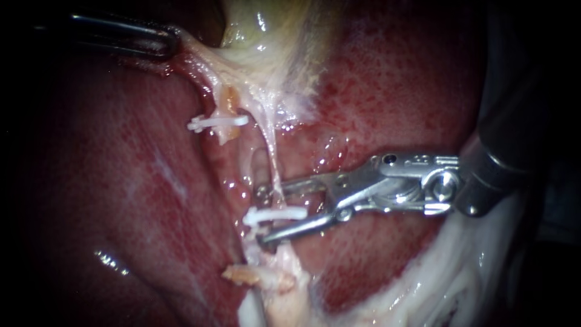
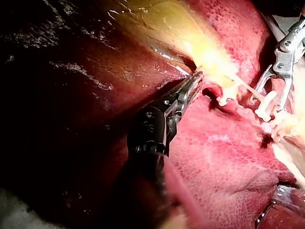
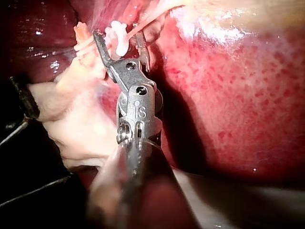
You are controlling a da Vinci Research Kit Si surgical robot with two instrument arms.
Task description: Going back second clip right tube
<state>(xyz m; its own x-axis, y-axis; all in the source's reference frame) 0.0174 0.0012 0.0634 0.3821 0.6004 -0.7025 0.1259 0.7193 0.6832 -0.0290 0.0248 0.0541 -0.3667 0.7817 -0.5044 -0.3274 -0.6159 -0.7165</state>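
My right pincer [image 1: 261, 215] stands wide astride the clip [image 1: 284, 214]; backing out crooked could snag it, tearing the right tube [image 1: 273, 163].

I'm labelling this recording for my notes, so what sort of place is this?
Probably a surgical practice bench: a liver and gallbladder lying exposed, a white clip on a thin tube, a slim left instrument holding the gallbladder, and the right instrument straddling that clip.
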